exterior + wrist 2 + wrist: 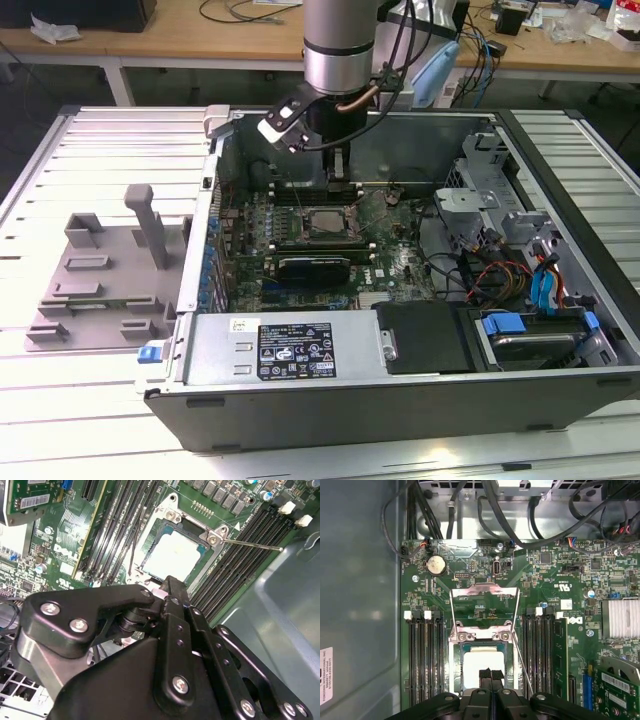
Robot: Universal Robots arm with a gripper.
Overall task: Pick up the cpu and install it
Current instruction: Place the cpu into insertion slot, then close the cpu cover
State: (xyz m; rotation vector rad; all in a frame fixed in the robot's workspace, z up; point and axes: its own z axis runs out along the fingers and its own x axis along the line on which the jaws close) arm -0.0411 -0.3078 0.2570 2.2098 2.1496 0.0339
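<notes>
**Item: cpu** (482, 657). A flat square chip with a pale silver top. It lies level inside the socket frame (456, 666) on the motherboard (545, 580) and appears seated rather than carried. Being square, it has no long axis to speak of; its edges run parallel to the frame.

**Relation to the jaws:** The chip lies directly below the gripper (490, 674). In the first wrist view the fingertips cover its near edge, and most of the bare silver face extends beyond them toward the raised plate. The second wrist view shows the same: the cpu (175, 555) sits just past the tip of the gripper (170, 582). Whether the tips touch the metal cannot be told.

**Jaws:** The two pads are drawn together with only a thin seam between them and nothing gripped.

**Surroundings, outward:**
- The load plate (485, 592) is hinged open, on the far side of the chip from the jaws.
- The thin wire lever (252, 544) is released and slants off to one side.
- Memory slots (425, 655) flank the socket on both sides of the jaws.
- In the exterior view the arm stands upright over the open computer case (400, 400).
- A grey tray (100, 270) lies well apart, outside the case on the exterior view's left.
</notes>
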